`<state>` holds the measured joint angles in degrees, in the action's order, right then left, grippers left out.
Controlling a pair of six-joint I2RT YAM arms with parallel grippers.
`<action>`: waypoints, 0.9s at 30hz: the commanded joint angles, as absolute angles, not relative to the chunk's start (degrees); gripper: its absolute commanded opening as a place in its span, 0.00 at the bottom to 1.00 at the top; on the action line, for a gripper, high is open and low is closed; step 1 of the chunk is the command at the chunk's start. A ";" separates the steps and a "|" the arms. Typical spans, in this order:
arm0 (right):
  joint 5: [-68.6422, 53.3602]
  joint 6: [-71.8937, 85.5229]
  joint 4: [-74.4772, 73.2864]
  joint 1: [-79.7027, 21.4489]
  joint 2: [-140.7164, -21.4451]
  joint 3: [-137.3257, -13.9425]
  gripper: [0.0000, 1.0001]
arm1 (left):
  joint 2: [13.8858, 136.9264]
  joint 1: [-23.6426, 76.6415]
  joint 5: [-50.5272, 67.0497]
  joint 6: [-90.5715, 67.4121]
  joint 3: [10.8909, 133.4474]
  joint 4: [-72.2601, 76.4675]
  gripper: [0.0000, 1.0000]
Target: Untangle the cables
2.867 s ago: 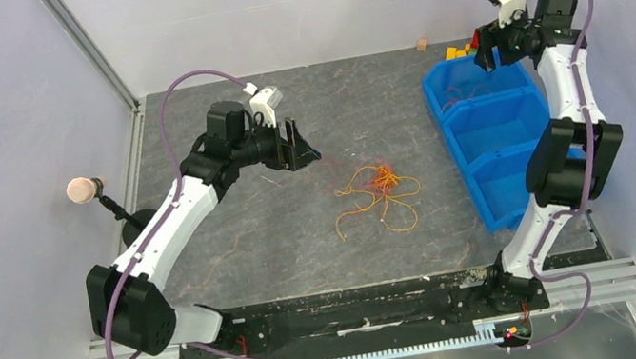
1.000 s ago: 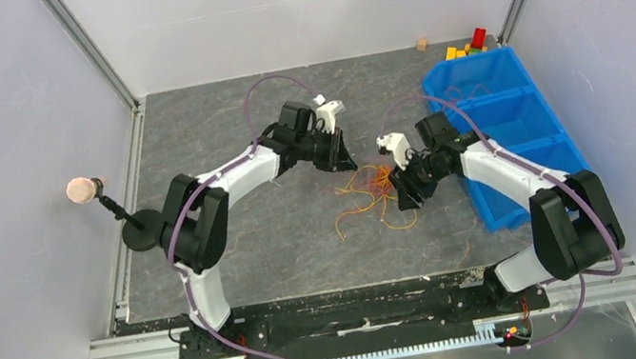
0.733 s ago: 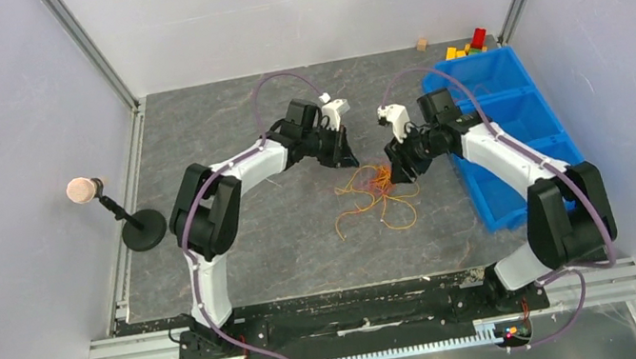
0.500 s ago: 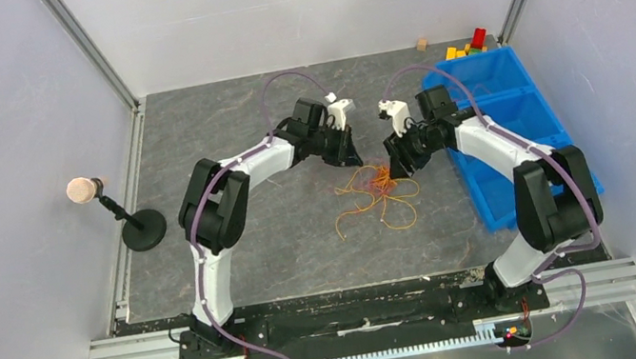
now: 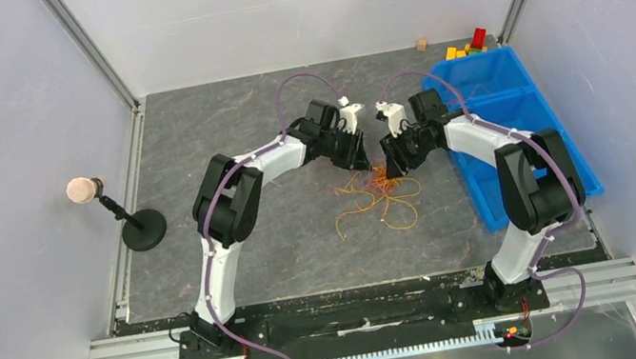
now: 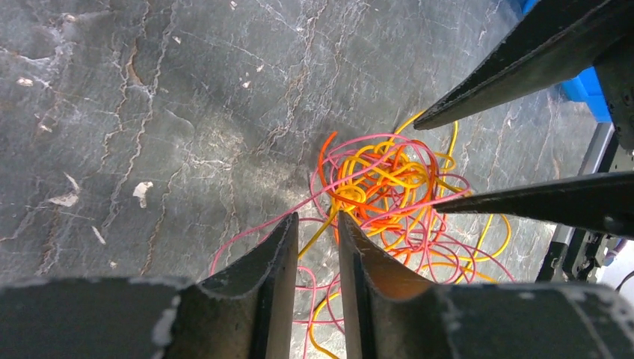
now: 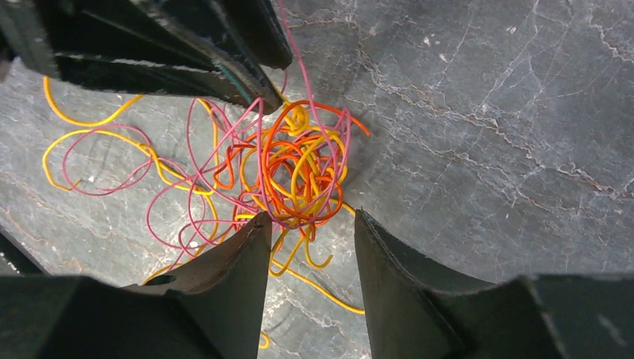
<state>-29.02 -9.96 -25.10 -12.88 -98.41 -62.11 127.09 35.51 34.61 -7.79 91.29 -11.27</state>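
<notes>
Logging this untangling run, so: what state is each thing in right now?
Cables, one tangled heap, lying on the table.
Left gripper, open narrowly, at the heap's edge.
Right gripper, open, over the heap.
Microphone, upright.

Right pincer [image 5: 388, 166] swung off the blue bin [image 5: 485, 74] and dropped to the cables [image 5: 379, 189]. Left pincer [image 5: 365, 155] slid right across the bench [image 5: 218, 118]. Both now nose-to-nose over the tangle, elbows folded in.

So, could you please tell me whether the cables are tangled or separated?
Tangled: the cables form one knotted clump of orange, yellow and pink loops crossing each other.
</notes>
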 commanded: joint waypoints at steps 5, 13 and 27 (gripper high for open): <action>-27.70 -9.30 -21.42 -12.91 -99.71 -63.16 0.40 | 127.79 36.18 37.38 -6.24 92.98 -10.73 0.40; -26.96 -10.23 -20.86 -12.81 -99.07 -62.15 0.21 | 127.67 36.39 36.28 -5.00 93.40 -12.26 0.17; -18.42 -15.32 -20.91 -12.23 -98.67 -58.57 0.00 | 103.53 30.95 41.06 -9.01 90.43 -14.59 0.02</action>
<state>-23.18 -12.73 -21.23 -12.73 -99.81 -60.45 114.76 34.09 37.60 -6.83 89.60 -16.16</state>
